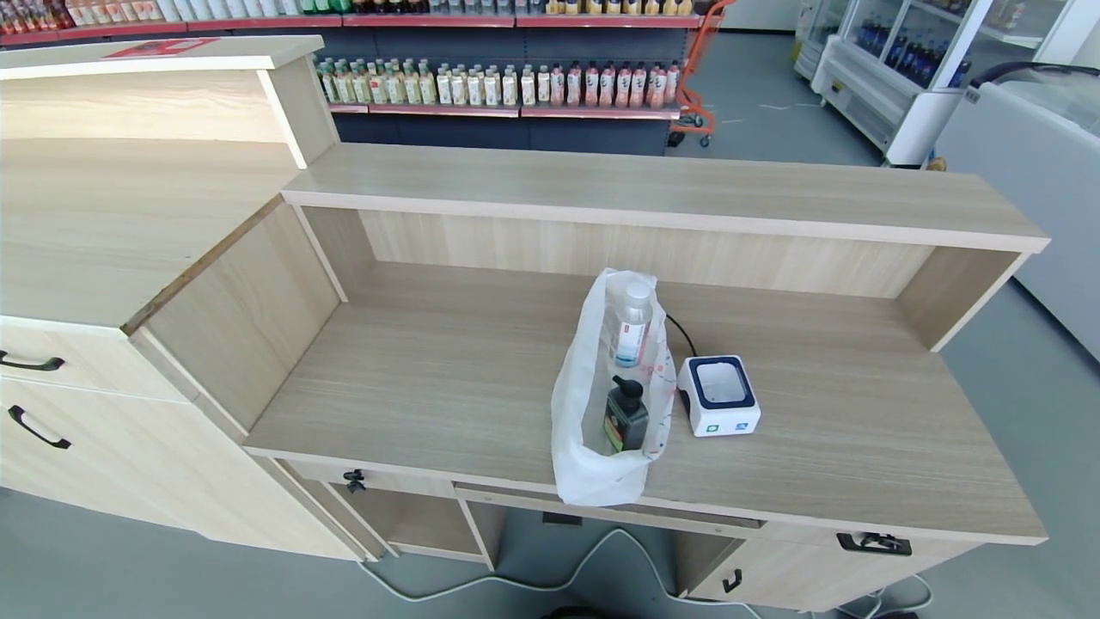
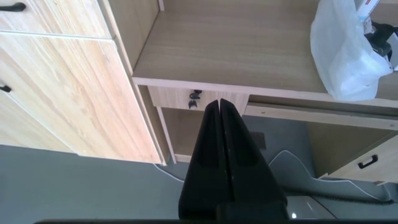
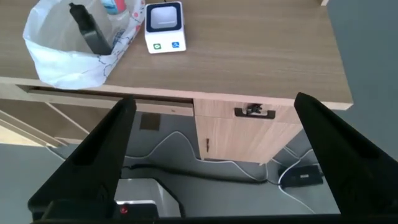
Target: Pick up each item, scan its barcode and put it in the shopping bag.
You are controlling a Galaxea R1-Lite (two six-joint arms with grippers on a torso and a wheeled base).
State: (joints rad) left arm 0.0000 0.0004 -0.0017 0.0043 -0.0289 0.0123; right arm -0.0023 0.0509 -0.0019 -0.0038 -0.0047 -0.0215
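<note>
Hung short of the counter, left gripper closed empty, right gripper spread wide, apparently idle with water bottle and pump bottle already in the shopping bag.

Left fingers black, tapered; right fingers black, broad, wedge-shaped.

- light wood-grain counter top, recessed below a raised back ledge
- white plastic shopping bag stands open at the front edge, near centre
- white square barcode scanner sits just beside the bag, on its right
- thin black cable runs from the scanner back behind the bag
</note>
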